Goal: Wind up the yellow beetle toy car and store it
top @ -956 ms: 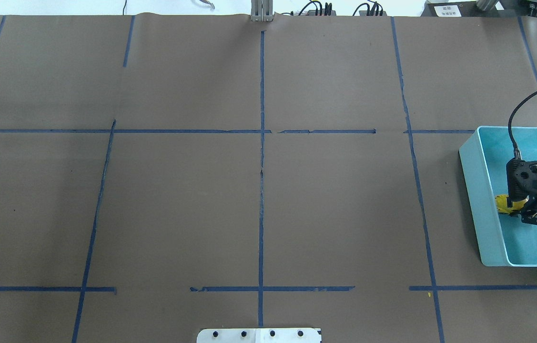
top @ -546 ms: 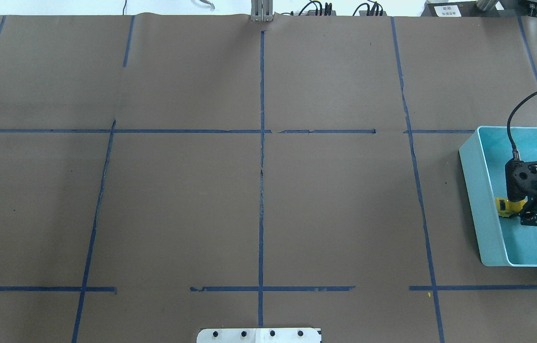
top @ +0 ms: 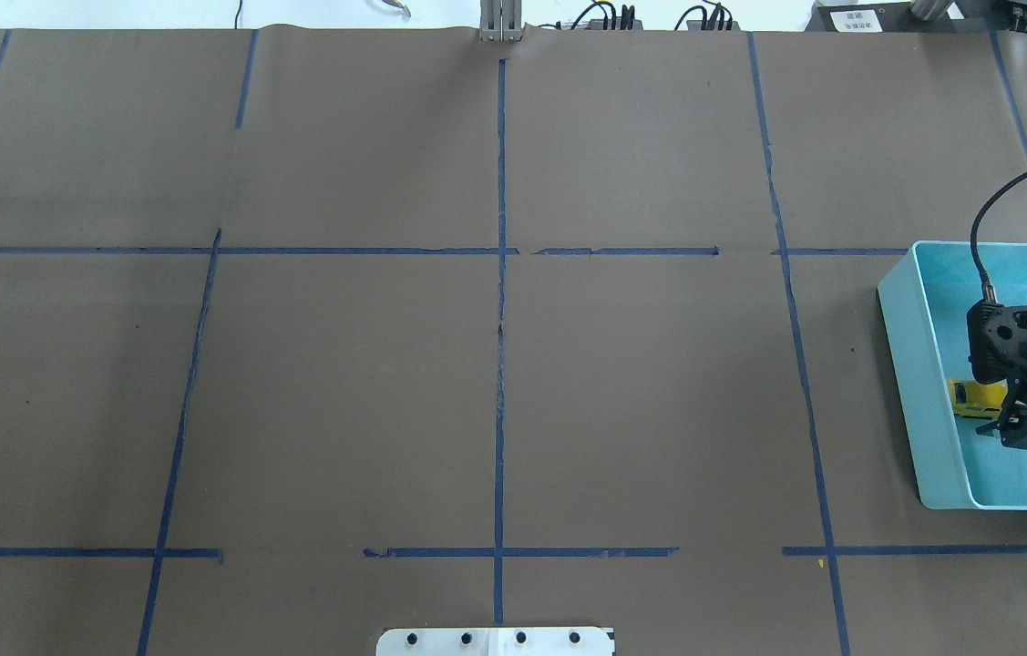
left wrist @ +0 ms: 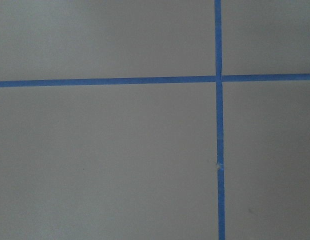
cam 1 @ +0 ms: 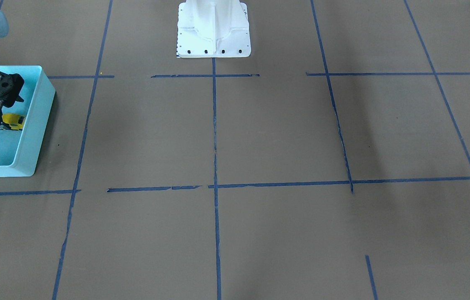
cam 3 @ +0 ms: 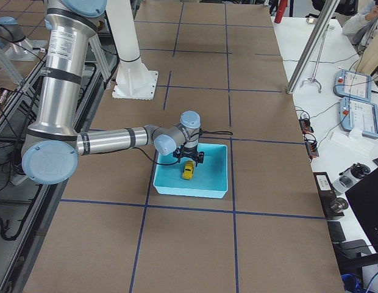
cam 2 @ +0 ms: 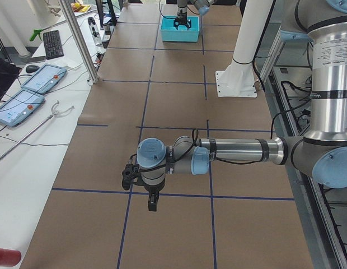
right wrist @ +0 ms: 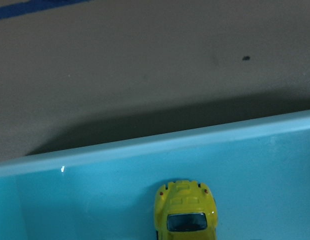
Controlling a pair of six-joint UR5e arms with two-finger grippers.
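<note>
The yellow beetle toy car (top: 969, 398) lies on the floor of the turquoise bin (top: 909, 364), close to its inner wall. It also shows in the right wrist view (right wrist: 186, 212), seen from above. My right gripper (top: 1010, 417) hangs just over the car inside the bin, fingers spread, open and holding nothing. In the exterior right view the car (cam 3: 188, 171) sits below the gripper (cam 3: 189, 162), apart from the fingers. My left gripper (cam 2: 152, 203) shows only in the exterior left view, well above the table, so I cannot tell if it is open or shut.
The brown paper table cover is marked with blue tape lines (top: 500, 364). The white robot base plate (cam 1: 214, 37) stands at the table's middle edge. The bin sits at the table's far right in the overhead view.
The right gripper let go of the car, which now rests on the bin floor. The gripper's fingers shifted slightly away from it.
</note>
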